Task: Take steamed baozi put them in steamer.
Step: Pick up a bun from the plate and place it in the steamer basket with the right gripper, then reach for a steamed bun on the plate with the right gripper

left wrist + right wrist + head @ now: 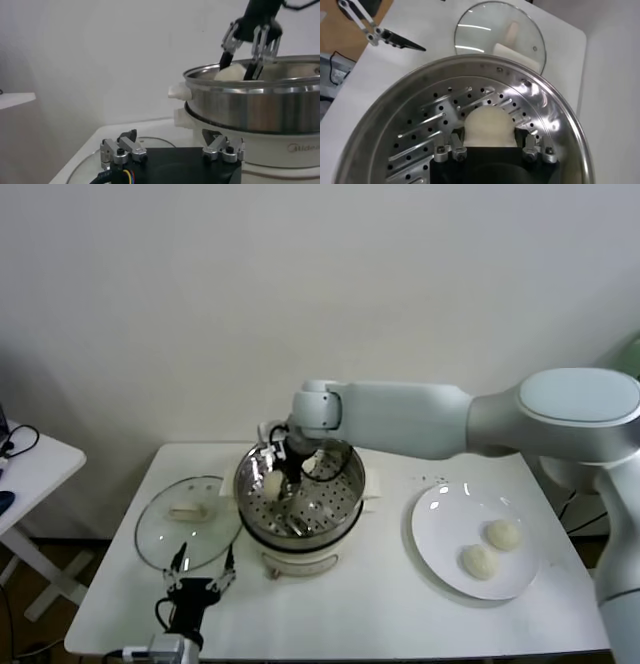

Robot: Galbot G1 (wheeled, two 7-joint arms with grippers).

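The steamer (352, 502) stands mid-table, a shiny steel pot on a cream base, also seen in the left wrist view (260, 107). My right gripper (283, 476) reaches down inside it, shut on a cream-white baozi (272, 483) just above the perforated tray. The right wrist view shows that baozi (487, 127) squeezed between the fingers (451, 150) over the tray (430, 120). Two more baozi (503, 534) (479, 561) lie on the white plate (440, 554) at the right. My left gripper (203, 569) is open and empty at the table's front, left of the steamer.
The round glass lid (185, 519) lies flat on the table left of the steamer, just beyond the left gripper; it also shows in the right wrist view (495, 25). A small white side table (30, 459) stands to the far left.
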